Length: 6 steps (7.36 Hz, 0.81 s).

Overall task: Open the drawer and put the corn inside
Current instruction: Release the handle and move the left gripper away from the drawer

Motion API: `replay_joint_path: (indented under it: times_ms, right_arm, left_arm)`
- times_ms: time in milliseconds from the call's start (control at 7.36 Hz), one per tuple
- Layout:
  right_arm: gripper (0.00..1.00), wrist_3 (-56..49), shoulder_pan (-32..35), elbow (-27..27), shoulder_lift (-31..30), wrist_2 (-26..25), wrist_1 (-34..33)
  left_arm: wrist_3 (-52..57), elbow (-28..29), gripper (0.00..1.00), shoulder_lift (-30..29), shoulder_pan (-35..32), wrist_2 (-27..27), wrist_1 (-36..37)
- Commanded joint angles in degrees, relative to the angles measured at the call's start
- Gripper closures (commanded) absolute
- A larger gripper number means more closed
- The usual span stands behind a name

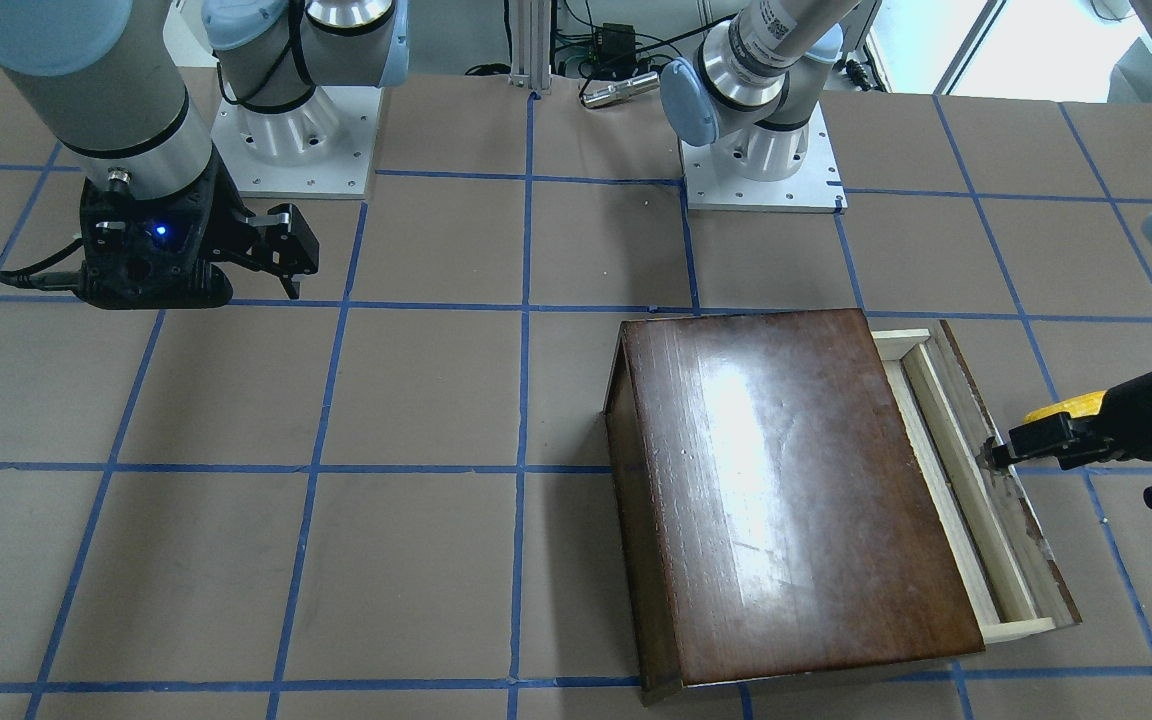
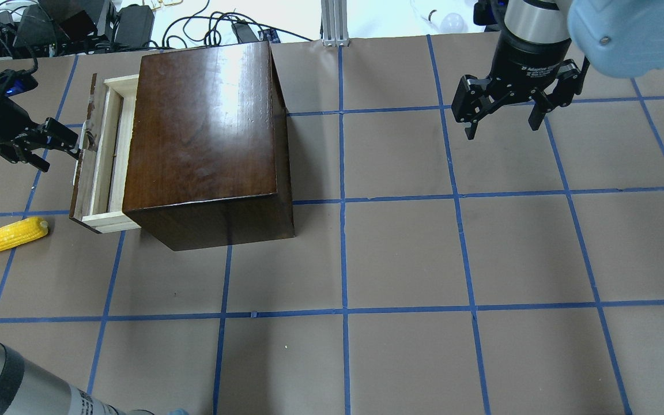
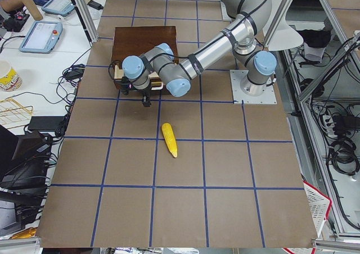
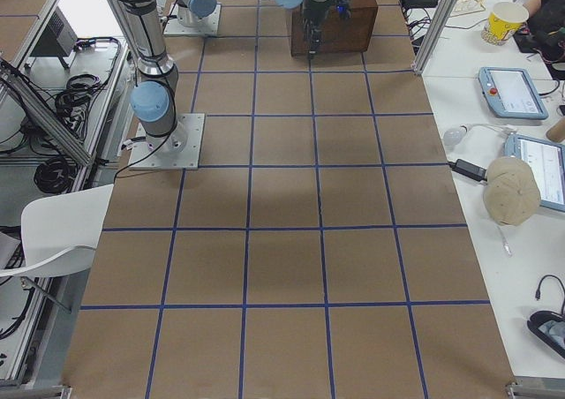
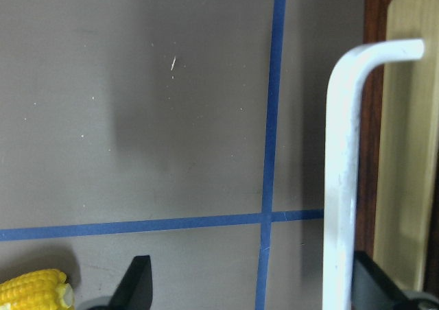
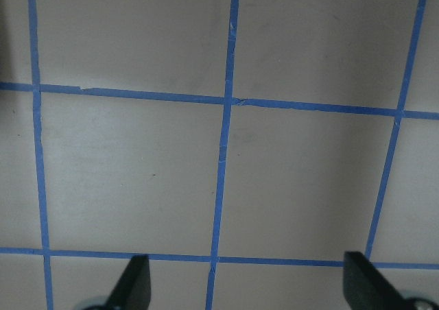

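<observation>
Overhead exterior view, item one: left arm, entering low from the view's left edge, forearm close to level, wrist turned so the left tool points nearly straight down at the drawer. State of left tool: fingers spread wide, clamped on nothing. The left wrist view shows the drawer's white bent handle standing between the fingers, just beside the one on the drawer's side; whether that finger touches the bar cannot be told. Item two: drawer, pale wood tray with worn dark front panel, standing partly out of the glossy dark-brown box, a narrow strip of its interior exposed and nothing visible in it. Item three: corn, yellow cob lying flat on the desk, outside the drawer, near the front panel's nearer corner but apart from it, blunt end toward the box and tapered end toward the view's left edge; its tip also shows at the lower left of the left wrist view. Item four: right arm, wrist upright, right tool pointing straight down over the desk's far right part, well apart from the box. State of right tool: fingers wide apart, holding nothing; its wrist view shows only brown desk covering with blue tape lines between the fingertips.
</observation>
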Motion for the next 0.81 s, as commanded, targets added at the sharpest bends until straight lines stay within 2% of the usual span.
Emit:
replay_joint_path:
  times_ms: [0,543,679]
  right_arm:
    - [0.00,0.0,0.0,0.0,0.0,0.0,0.0]
    - [0.00,0.0,0.1,0.0,0.0,0.0,0.1]
    - [0.00,0.0,0.0,0.0,0.0,0.0,0.0]
  left_arm:
    - [0.0,1.1,0.00,-0.1,0.0,1.6,-0.4]
    - [0.1,2.8,0.00,0.6,-0.3,1.7,-1.9]
    - [1.7,3.7,0.00,1.9,-0.3,2.5,-5.1]
